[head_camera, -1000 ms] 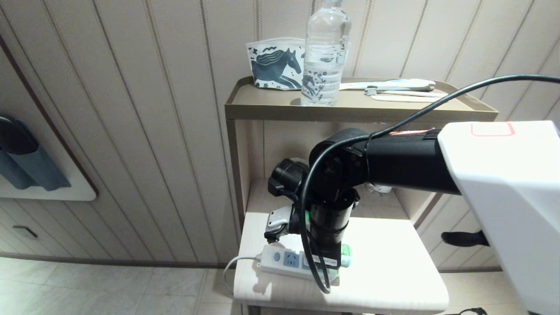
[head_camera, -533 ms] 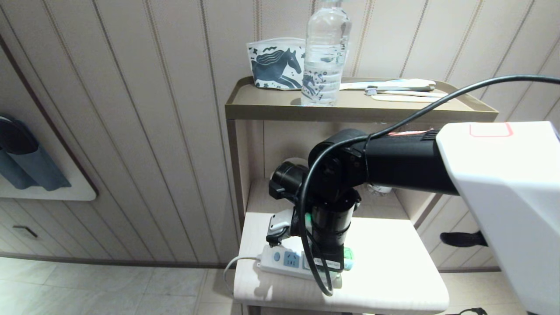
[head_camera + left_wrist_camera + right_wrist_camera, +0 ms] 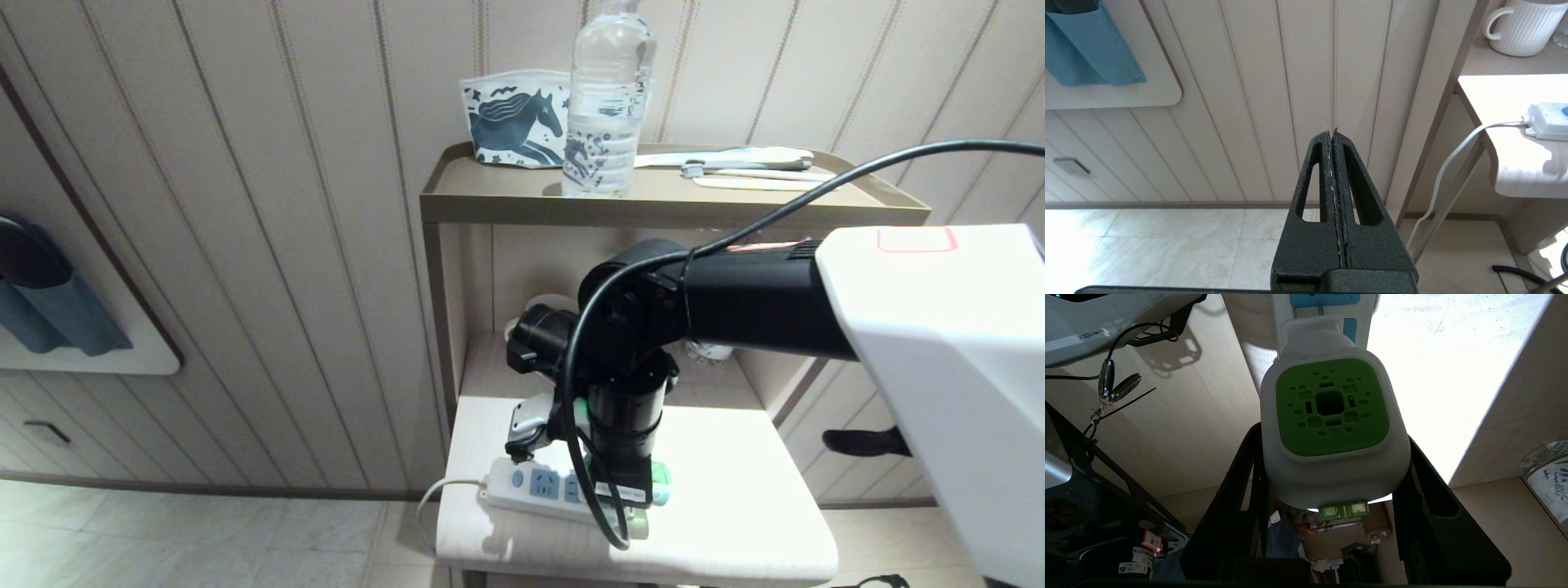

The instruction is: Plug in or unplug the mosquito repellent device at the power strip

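The right gripper reaches down over the pale desk, its two black fingers clamped on either side of the mosquito repellent device; the device's white plug end sits against the power strip, which lies along the desk's front edge with its cord trailing off. The left gripper hangs off beside the desk, fingers pressed together, holding nothing; a water bottle stands on the shelf above.
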Tool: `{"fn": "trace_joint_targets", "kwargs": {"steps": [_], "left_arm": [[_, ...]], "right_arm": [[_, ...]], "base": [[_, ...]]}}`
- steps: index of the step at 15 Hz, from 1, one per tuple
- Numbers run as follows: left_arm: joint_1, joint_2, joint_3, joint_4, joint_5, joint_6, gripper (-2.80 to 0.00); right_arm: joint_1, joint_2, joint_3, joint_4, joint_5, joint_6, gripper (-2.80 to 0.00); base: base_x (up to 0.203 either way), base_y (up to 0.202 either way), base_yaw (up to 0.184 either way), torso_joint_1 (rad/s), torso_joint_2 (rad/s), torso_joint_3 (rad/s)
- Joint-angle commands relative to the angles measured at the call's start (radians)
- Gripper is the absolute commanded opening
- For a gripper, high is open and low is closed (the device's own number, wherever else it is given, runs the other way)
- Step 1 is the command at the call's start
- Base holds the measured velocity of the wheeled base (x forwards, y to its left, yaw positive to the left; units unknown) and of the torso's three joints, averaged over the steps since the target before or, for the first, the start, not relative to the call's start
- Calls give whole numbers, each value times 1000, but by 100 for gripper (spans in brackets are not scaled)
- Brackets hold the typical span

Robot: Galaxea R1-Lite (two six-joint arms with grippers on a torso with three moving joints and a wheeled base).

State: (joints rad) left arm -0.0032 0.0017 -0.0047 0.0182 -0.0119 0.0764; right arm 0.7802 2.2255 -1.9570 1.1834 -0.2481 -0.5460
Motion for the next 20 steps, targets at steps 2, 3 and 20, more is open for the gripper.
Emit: {"fn": "trace_joint_targets", "kwargs": {"steps": [2, 3, 20], "left_arm": [[0, 0, 0, 0, 0, 0, -280], [0, 0, 0, 0, 0, 0, -280], [0, 0, 0, 0, 0, 0, -280]], "right_arm": [[5, 1, -2, -6, -2, -5, -280], [7, 6, -2, -10, -2, -5, -280], [19, 19, -1, -75, -3, -5, -280]], "base": [[0, 0, 0, 0, 0, 0], [0, 0, 0, 0, 0, 0], [0, 0, 0, 0, 0, 0]]}}
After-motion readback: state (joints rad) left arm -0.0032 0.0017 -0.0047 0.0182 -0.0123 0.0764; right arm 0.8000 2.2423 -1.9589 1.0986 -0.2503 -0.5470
